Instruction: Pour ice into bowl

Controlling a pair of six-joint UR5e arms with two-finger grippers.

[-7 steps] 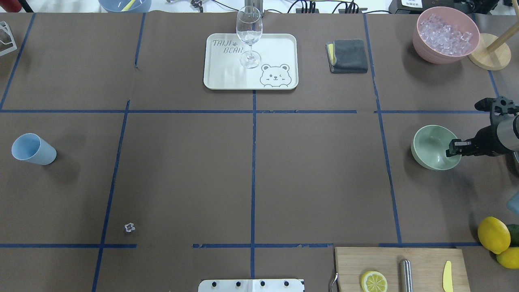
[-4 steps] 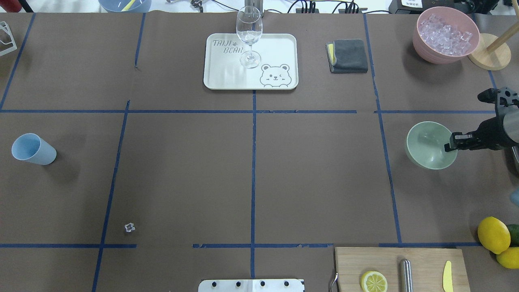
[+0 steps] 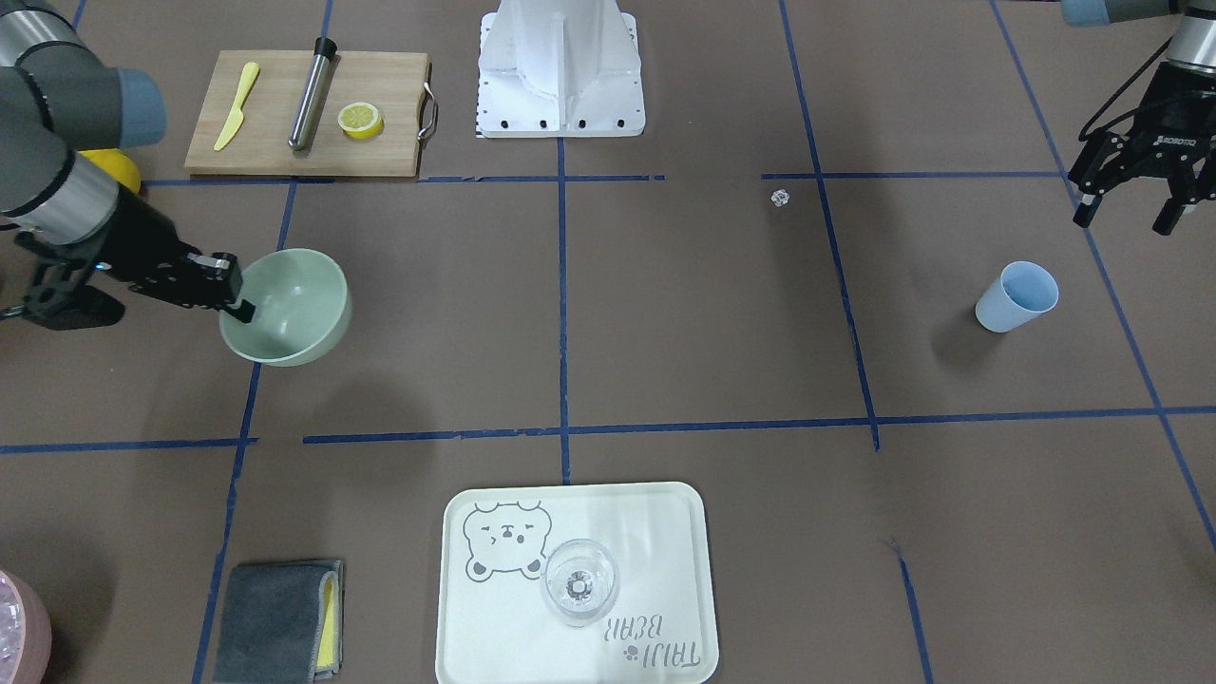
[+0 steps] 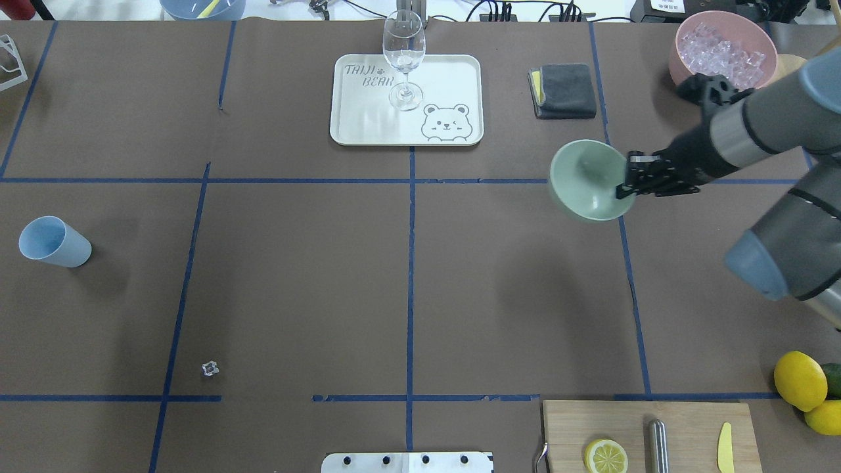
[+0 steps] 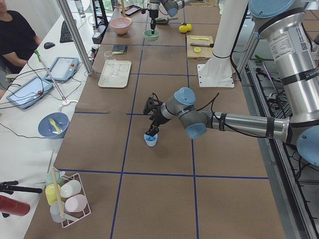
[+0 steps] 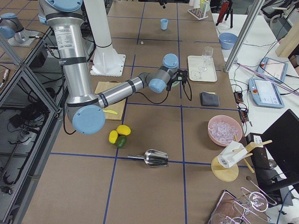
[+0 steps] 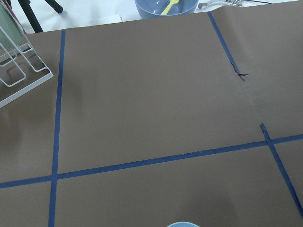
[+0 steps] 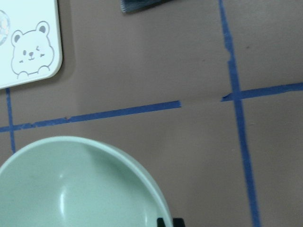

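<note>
The right arm stretches forward over the table with its forearm almost level. The right gripper [image 4: 622,190] is clamped on the rim of the bowl [image 4: 583,176] (lifted and tilted). The left gripper [image 3: 1130,217] hangs pointing down, jaws spread apart.

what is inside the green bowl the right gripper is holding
Nothing shows inside the green bowl: its smooth inner wall and bottom are bare in the front-facing and overhead views. Only the patch of rim pinched by the right gripper is covered.
</note>
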